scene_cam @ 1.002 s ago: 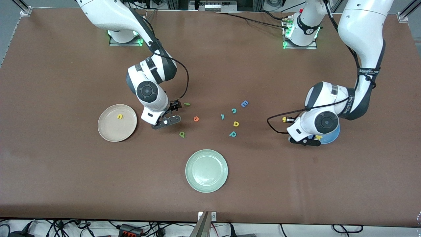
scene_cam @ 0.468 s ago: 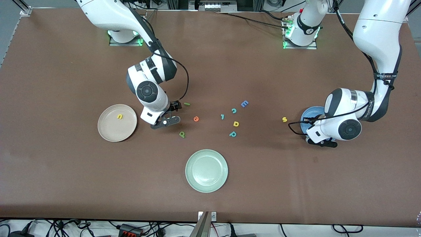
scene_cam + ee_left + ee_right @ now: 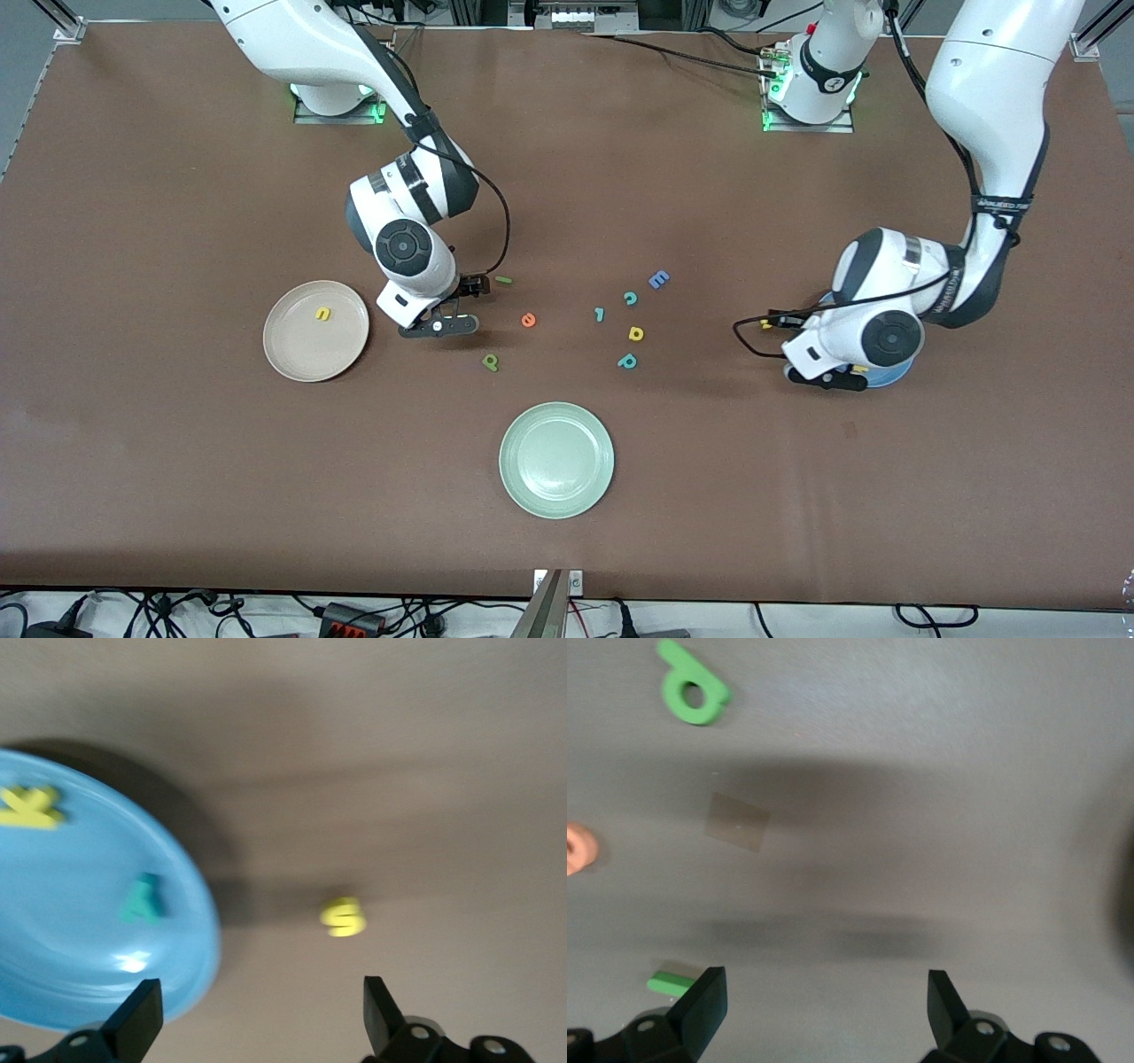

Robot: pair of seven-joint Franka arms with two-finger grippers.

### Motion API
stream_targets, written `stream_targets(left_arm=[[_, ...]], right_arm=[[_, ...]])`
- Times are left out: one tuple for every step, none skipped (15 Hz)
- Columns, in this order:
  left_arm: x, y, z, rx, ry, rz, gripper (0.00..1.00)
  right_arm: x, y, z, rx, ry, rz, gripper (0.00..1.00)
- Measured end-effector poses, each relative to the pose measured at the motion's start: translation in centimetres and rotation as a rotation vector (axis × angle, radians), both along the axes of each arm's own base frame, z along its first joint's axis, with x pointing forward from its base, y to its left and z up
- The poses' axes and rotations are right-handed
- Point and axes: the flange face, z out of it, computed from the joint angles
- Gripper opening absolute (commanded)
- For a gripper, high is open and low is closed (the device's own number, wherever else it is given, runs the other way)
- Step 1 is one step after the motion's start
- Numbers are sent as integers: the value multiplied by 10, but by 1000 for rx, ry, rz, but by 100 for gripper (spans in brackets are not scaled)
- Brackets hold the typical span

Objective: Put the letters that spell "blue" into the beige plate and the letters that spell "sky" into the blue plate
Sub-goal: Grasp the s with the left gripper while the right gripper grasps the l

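Fingers point(image 3: 142, 1020) of left gripper point(image 3: 257, 1028) spread; foam s point(image 3: 344, 917) beside glossy blue plate point(image 3: 190, 904).

The front view looks steeply down from high across the tabletop point(image 3: 177, 496), facing both arm bases and taking in its whole spread. Each wrist view looks close down past its own claw tips. The blue plate point(image 3: 80, 930) and the dark green b point(image 3: 694, 695) also show in the front view.
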Motion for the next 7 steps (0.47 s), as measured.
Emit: stream_targets(left_arm=[[-5, -19, 1, 21, -3, 60, 100], [-10, -36, -1, 40, -4, 110, 100], [-15, -47, -8, 49, -11, 142, 100], [-19, -51, -18, 46, -26, 162, 100], [-24, -49, -31, 35, -43, 176, 99], [-29, -45, -43, 25, -53, 186, 93], [-33, -40, -51, 20, -56, 195, 87]], right_arm=[[-2, 3, -2, -6, -3, -30, 100], [-5, 9, -4, -9, -8, -51, 100], [-9, 16, -6, -10, -12, -54, 100], [-15, 25, -8, -9, -13, -37, 100], [-21, 34, -8, -5, -12, 3, 100], [-27, 43, -7, 6, -12, 71, 100], [-31, 50, -6, 20, -10, 150, 100]])
